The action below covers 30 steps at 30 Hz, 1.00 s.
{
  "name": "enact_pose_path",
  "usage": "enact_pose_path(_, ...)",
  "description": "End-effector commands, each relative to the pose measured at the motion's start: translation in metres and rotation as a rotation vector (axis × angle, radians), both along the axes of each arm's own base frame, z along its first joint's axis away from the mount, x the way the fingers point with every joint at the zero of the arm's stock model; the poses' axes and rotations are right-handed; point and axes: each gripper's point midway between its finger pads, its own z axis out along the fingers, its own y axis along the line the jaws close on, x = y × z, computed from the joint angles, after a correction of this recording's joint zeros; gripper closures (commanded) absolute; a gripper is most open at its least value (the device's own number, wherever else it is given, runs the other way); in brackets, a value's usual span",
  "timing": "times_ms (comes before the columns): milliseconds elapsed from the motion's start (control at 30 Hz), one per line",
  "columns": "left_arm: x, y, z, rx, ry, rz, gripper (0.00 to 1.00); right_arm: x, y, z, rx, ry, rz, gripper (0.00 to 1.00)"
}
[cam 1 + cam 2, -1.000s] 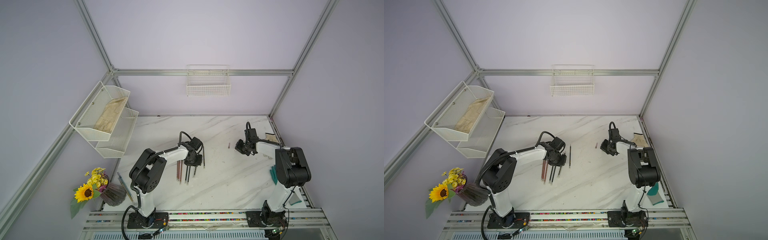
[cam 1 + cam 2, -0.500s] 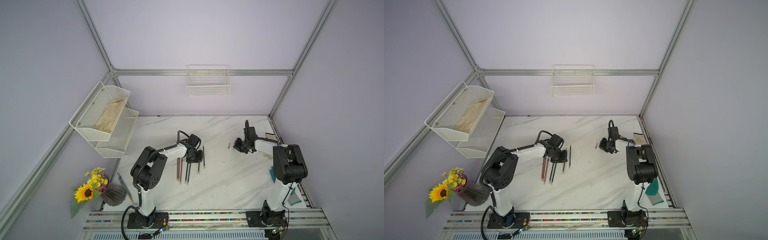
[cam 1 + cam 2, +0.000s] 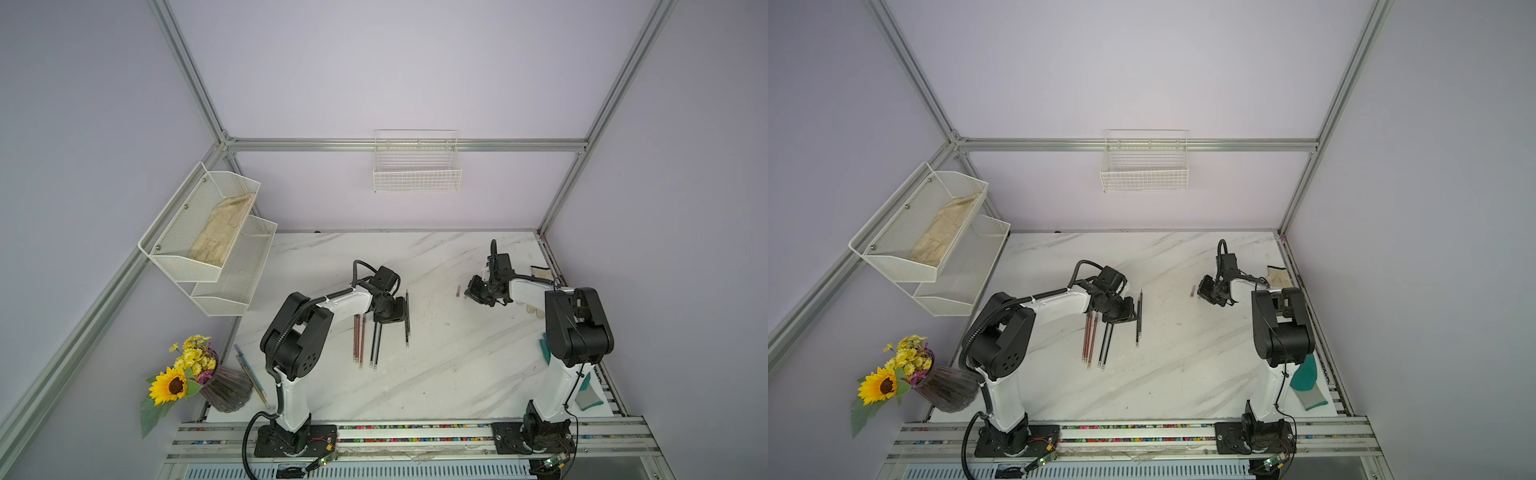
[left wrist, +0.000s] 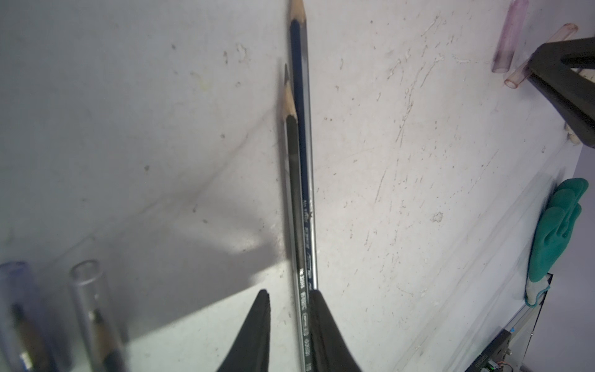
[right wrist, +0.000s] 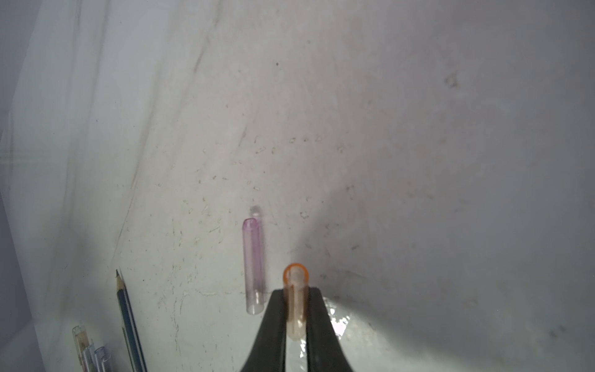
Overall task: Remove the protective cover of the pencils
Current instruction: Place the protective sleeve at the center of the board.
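Pencils (image 4: 301, 193), 2 thin, sharp, bare ones, lie flat side by side mid-worktop (image 3: 436, 374), touching 1 finger of the left gripper (image 4: 288, 293), which is a little open. The right gripper (image 5: 295, 291), nearer the right edge, pinches a see-through orange tube cap (image 5: 295, 278). A pink cap (image 5: 253, 264) lies just beside it.

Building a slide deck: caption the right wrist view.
Right gripper shut on an orange-rimmed cap, a pink cap lying beside it on the table.
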Motion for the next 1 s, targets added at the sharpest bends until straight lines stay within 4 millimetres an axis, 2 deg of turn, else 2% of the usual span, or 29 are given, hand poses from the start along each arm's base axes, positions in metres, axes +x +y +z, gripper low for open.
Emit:
enact_pose_path(0,0.023,-0.012,0.029,-0.066,-0.074,0.007,0.77,-0.013,0.005,-0.018,0.011,0.054,0.029,0.87)
enact_pose_path(167,0.022,-0.01,0.03,-0.065,-0.08,0.012,0.77,-0.016,0.008,-0.022,0.026,0.059,0.039,0.87)
enact_pose_path(567,0.02,-0.006,0.05,-0.078,-0.129,0.0,0.77,-0.015,0.01,-0.025,0.042,0.062,0.046,0.79)
enact_pose_path(967,0.016,0.0,0.067,-0.07,-0.165,-0.009,0.78,-0.013,0.013,-0.014,0.06,0.04,0.05,0.77)
